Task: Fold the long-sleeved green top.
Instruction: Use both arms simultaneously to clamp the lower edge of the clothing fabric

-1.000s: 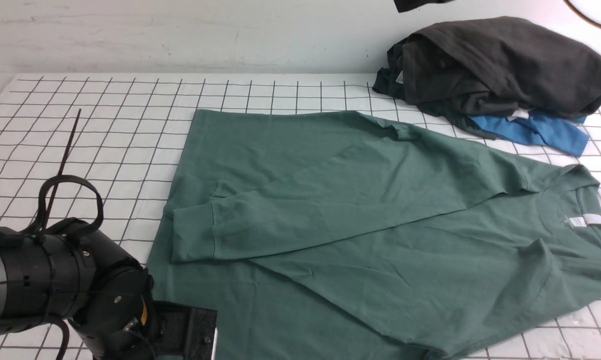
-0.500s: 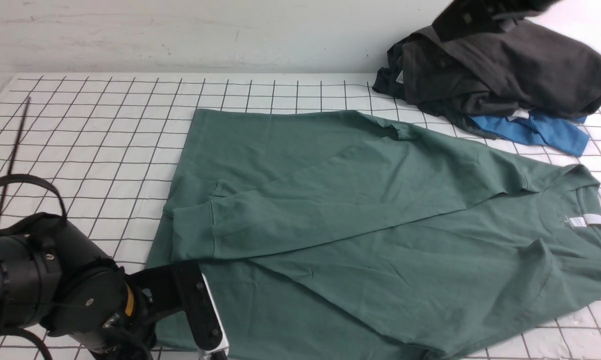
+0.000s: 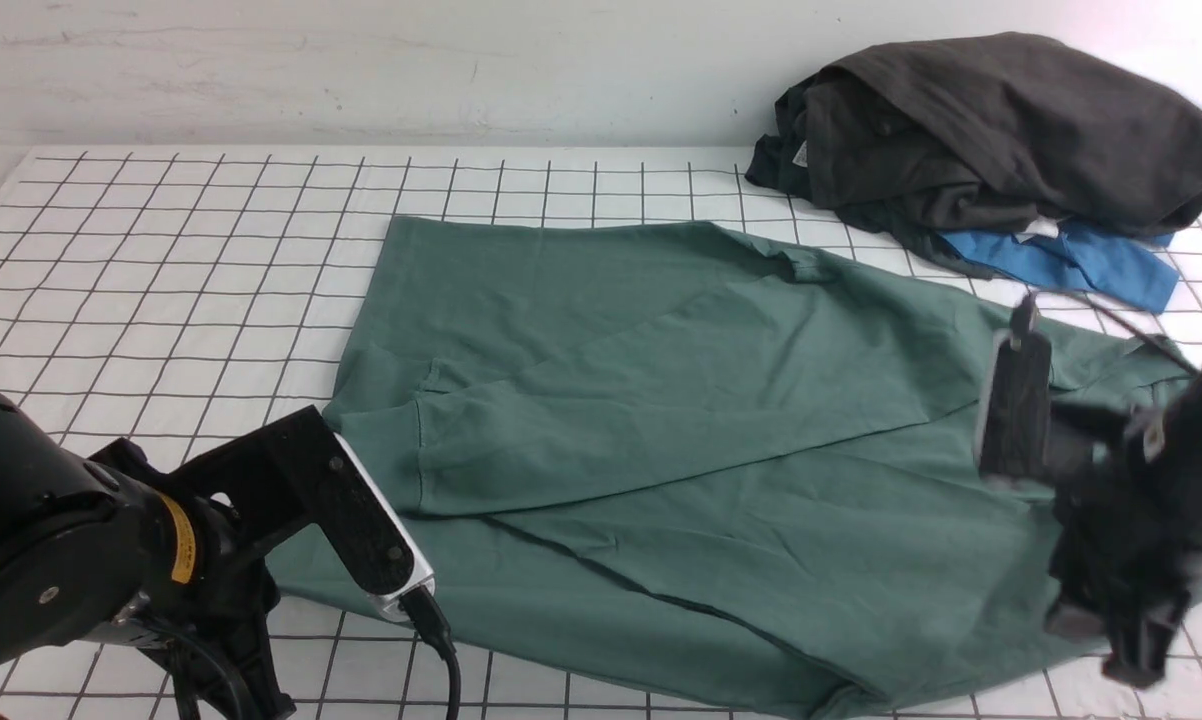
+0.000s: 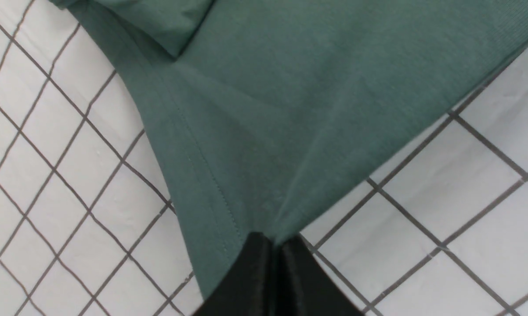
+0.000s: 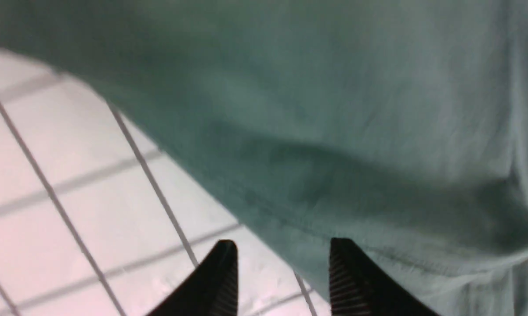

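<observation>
Left gripper point(image 4: 276, 240): jaws closed, pinching the near hem corner of the green long-sleeved top point(image 3: 661, 400); right gripper point(image 5: 281, 250): jaws apart at the near edge toward the neck end, nothing held; the top lies spread on the gridded table point(image 3: 161, 250), one sleeve folded across the body; step judged: securing the near edge for a fold; next, the right must close before both lift; dark grey garment point(image 3: 1001, 130) and blue garment point(image 3: 1071, 260) lie beyond.
</observation>
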`<state>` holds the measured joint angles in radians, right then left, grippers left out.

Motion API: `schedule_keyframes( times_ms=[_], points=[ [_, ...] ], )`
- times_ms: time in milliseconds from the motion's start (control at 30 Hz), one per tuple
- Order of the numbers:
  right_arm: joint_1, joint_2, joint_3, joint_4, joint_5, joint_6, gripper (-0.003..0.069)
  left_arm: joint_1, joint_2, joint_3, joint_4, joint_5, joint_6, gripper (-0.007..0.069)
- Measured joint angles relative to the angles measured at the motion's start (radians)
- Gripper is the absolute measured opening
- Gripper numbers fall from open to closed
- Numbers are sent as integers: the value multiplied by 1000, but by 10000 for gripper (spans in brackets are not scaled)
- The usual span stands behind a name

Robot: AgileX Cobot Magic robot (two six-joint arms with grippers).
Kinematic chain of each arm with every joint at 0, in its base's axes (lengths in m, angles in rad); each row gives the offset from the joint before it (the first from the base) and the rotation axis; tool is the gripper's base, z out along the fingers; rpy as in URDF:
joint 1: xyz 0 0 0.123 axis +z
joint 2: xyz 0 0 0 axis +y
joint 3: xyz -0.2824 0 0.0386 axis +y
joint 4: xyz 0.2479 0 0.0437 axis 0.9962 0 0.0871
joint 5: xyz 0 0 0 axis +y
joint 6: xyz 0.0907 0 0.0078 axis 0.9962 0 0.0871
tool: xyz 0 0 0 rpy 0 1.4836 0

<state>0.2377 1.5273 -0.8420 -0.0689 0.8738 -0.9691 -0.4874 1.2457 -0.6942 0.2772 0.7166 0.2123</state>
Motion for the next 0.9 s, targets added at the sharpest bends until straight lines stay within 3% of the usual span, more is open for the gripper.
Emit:
schedule_keyframes(
  times_ms=[100,133,200,300,400,600,900],
  points=[
    [-5,29,125,-230,-147,52,430,0,0,-1,-1,14,-2,-5],
    [-5,30,132,-245,-147,57,430,0,0,-1,-1,14,-2,-5],
    [-18,44,183,-386,-246,132,470,0,0,-1,-1,16,-4,-5],
    [-29,44,199,-462,-298,242,468,0,-2,-1,-2,17,-4,-5],
    [-37,46,205,-546,-364,391,407,0,-8,-1,-2,20,-5,-5],
    [-42,39,212,-571,-402,509,321,0,-20,-1,-3,23,-5,-5],
    [-43,-26,274,-435,-280,524,310,0,-60,-1,-4,24,-10,-4]
  ],
)
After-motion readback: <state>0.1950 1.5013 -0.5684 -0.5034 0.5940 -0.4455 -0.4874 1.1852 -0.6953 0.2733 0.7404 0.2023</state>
